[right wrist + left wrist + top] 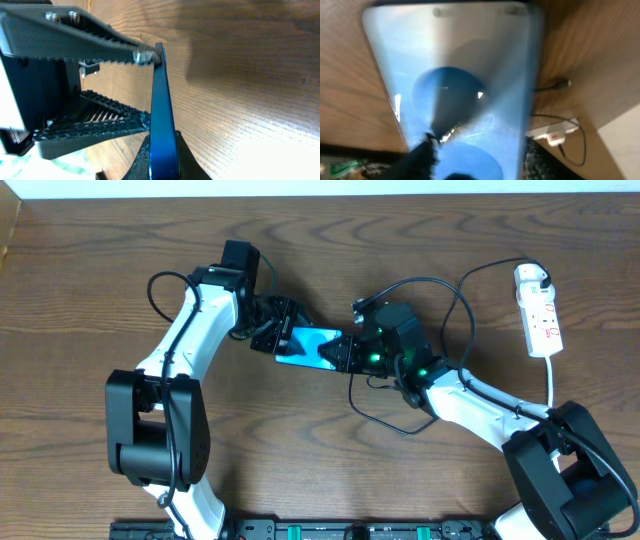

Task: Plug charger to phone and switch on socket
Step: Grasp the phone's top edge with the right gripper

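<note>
The phone is held up above the wooden table between my grippers with its screen lit blue. My left gripper spans its left end, one finger on each long edge. My right gripper is shut flat on the right end, and the phone shows edge-on between its jaws. The blue screen fills the left wrist view. The charger's black cable loops behind the right arm to the socket. Its plug tip lies loose on the table past the phone.
The socket, a white power strip, lies at the far right with its white cord running toward the right arm's base. The black cable also curls on the table under the right arm.
</note>
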You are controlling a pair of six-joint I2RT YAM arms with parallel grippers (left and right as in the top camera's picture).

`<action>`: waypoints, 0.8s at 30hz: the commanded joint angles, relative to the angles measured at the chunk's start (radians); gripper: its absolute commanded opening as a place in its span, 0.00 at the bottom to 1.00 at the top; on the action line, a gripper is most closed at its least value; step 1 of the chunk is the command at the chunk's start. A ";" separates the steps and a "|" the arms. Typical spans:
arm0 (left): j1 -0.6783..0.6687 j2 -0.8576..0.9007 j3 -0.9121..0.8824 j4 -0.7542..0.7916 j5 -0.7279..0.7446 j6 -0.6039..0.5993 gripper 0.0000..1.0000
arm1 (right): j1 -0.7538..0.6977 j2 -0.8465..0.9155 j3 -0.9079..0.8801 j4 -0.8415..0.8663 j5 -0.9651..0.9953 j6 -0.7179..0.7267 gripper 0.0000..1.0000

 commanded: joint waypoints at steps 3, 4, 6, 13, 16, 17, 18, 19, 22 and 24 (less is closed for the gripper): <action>0.000 -0.026 0.018 -0.014 0.009 -0.006 0.50 | -0.015 0.002 0.017 0.072 -0.021 -0.011 0.01; 0.000 -0.026 0.018 -0.014 0.009 -0.006 0.50 | -0.023 0.002 0.017 0.082 -0.026 -0.004 0.01; 0.000 -0.026 0.018 -0.014 0.009 -0.006 0.50 | -0.043 -0.001 0.017 0.085 -0.026 0.010 0.01; 0.000 -0.026 0.018 -0.004 0.009 -0.005 0.50 | -0.124 -0.001 0.017 0.077 -0.039 0.015 0.01; 0.000 -0.026 0.018 0.032 0.009 0.049 0.50 | -0.155 -0.001 0.017 0.078 -0.045 0.029 0.01; 0.000 -0.026 0.018 0.045 0.010 0.067 0.50 | -0.163 -0.001 0.017 0.079 -0.045 0.029 0.01; 0.000 -0.026 0.018 0.063 0.010 0.090 0.50 | -0.171 -0.001 0.017 0.083 -0.045 0.035 0.01; 0.000 -0.026 0.018 0.077 0.010 0.103 0.50 | -0.179 -0.001 0.017 0.088 -0.045 0.037 0.01; 0.000 -0.026 0.018 0.131 0.010 0.138 0.50 | -0.204 -0.001 0.017 0.131 -0.045 0.065 0.01; 0.000 -0.026 0.018 0.179 0.010 0.142 0.50 | -0.220 -0.001 0.017 0.175 -0.045 0.092 0.01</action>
